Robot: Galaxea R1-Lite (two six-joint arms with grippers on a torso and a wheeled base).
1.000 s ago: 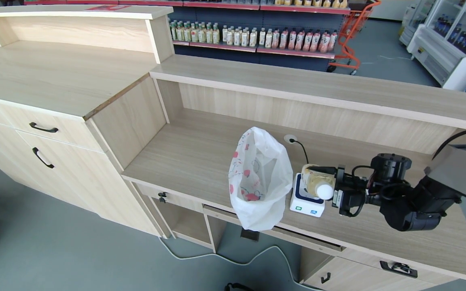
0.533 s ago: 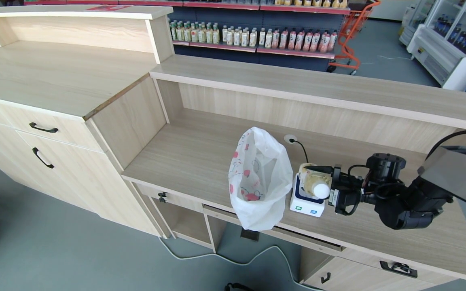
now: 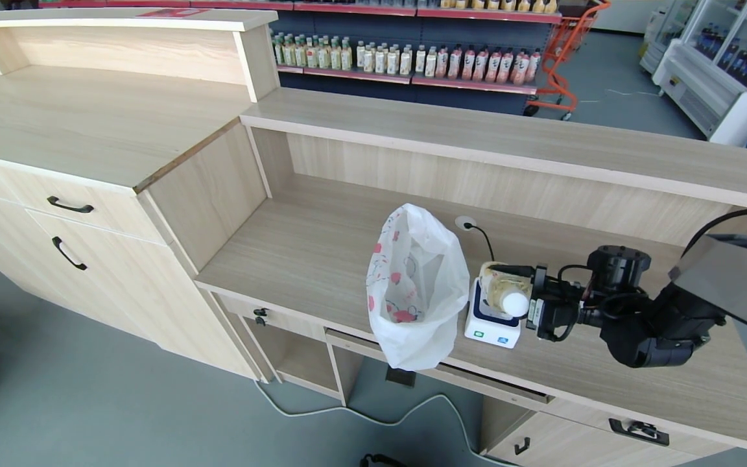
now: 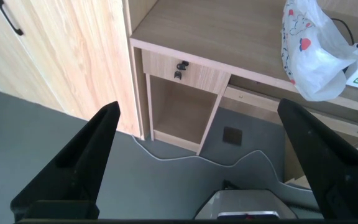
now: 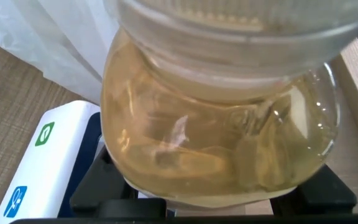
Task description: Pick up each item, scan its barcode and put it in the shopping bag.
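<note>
A pale wooden checkout counter (image 3: 308, 253) spreads before me, with a raised ledge behind it and a taller cabinet (image 3: 88, 130) with black handles on my left. The floor is grey. Beyond the ledge stand shop shelves (image 3: 406, 61) lined with drink bottles, an orange trolley (image 3: 565, 58) and a glass-fronted chiller (image 3: 723, 58).

The shopping bag (image 3: 415, 285), white with red and pink printed figures, stands open near the counter's front edge. Just beside it, on my right, sits the white scanner (image 3: 490, 327), with a green and a blue mark on its front, too small to read. A black cable (image 3: 482, 237) runs back from it to a grommet in the counter.

My right gripper (image 3: 517, 285) is clamped on a clear bottle (image 3: 502, 288) of amber drink, held on its side just over the scanner, white cap toward me. I cannot tell whether it touches the scanner.

My left gripper (image 4: 191, 155) hangs with its fingers spread wide, holding nothing, over the floor in front of the counter.
</note>
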